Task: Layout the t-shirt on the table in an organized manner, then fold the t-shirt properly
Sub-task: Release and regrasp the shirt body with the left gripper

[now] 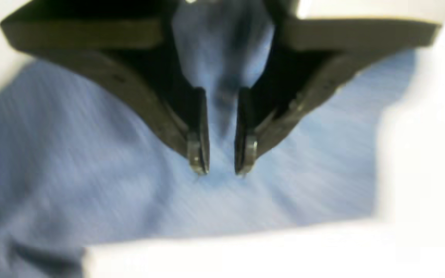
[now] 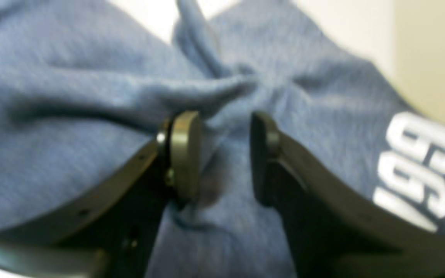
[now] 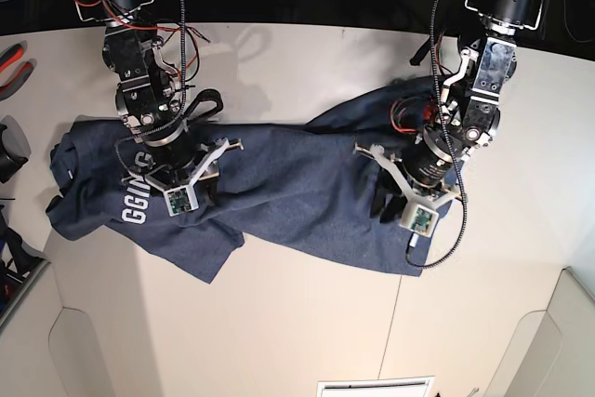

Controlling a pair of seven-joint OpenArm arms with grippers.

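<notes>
Off-white table (image 3: 307, 341), one t-shirt (image 3: 279, 192), two hands (image 1: 221, 170) (image 2: 222, 154) part open above its cloth.

Your t-shirt (image 3: 279, 188), heathered navy blue, lay stretched sideways across the off-white worktop (image 3: 307, 323), rumpled and creased rather than flat. White block lettering (image 3: 139, 213) showed near one end, where the cloth bunched into folds. At the other end the fabric rose in a ridge, and its lower edge ran unevenly.
</notes>
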